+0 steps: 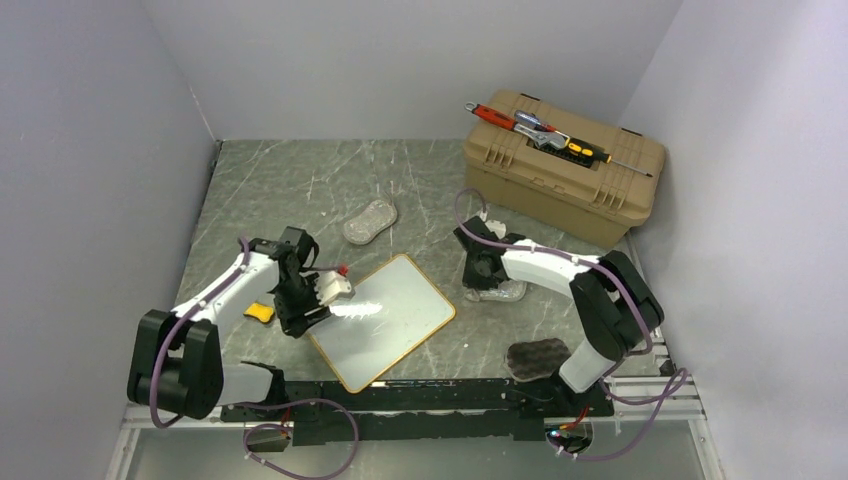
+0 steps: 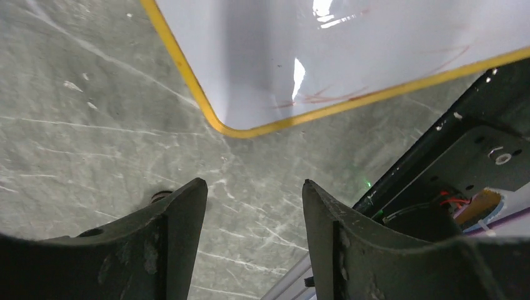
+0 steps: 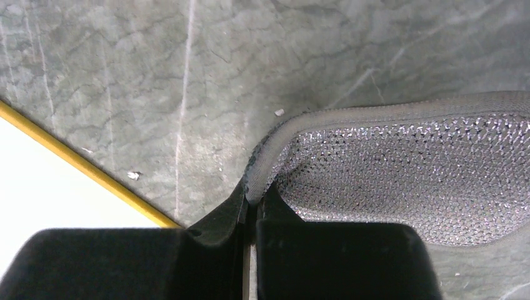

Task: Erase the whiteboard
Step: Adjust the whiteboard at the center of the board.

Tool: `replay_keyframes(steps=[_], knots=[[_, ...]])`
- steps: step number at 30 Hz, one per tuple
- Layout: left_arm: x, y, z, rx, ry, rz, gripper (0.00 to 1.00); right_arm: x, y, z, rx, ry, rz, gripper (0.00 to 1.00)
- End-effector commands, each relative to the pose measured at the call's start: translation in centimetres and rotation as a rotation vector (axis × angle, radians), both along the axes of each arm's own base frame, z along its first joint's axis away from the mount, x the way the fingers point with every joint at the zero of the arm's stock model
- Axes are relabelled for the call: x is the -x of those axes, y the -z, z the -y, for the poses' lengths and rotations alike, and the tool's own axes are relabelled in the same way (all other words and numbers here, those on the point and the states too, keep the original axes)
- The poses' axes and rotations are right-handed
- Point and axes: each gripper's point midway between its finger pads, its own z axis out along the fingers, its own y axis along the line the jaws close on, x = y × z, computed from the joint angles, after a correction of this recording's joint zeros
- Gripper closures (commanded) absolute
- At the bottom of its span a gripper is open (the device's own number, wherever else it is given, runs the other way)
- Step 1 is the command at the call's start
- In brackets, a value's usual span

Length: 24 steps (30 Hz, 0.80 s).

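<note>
Right wrist view shows the right gripper [image 3: 251, 205] clamped on only the rim of a mesh pad [image 3: 406, 175], which may slip free in wiping; the whiteboard [image 1: 385, 322], near-centre between the arms, may slide, as the left gripper [image 2: 253, 185] hangs beside it, jaws apart.

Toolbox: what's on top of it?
On the toolbox lid lie a red-handled tool, a silvery tool and a yellow-and-black screwdriver. The lid is shut, so the inside is hidden.
</note>
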Motion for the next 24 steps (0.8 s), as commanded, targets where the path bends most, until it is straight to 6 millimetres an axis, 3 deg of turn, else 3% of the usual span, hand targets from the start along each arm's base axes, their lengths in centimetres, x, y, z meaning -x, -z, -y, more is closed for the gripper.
replay_keyframes(steps=[1,6,14,19,24], knots=[[0.6,-0.2,-0.5,-0.009,0.052,0.018,0.37,-2.0,0.3,-1.6,-0.021,-0.029,0.015,1.0],[0.6,1.6,-0.3,0.0,0.073,0.026,0.37,-2.6,1.1,-2.9,-0.054,-0.038,-0.012,1.0],[-2.3,3.7,1.0,-0.045,0.092,0.11,0.36,-2.7,2.5,-3.3,-0.1,-0.02,-0.056,1.0],[-5.1,3.8,2.9,-0.035,0.078,0.178,0.36,-2.3,3.1,-2.8,-0.113,0.0,-0.073,1.0],[-10.0,3.1,5.1,-0.019,0.036,0.26,0.37,-0.3,4.1,-2.5,-0.152,0.023,-0.113,1.0]])
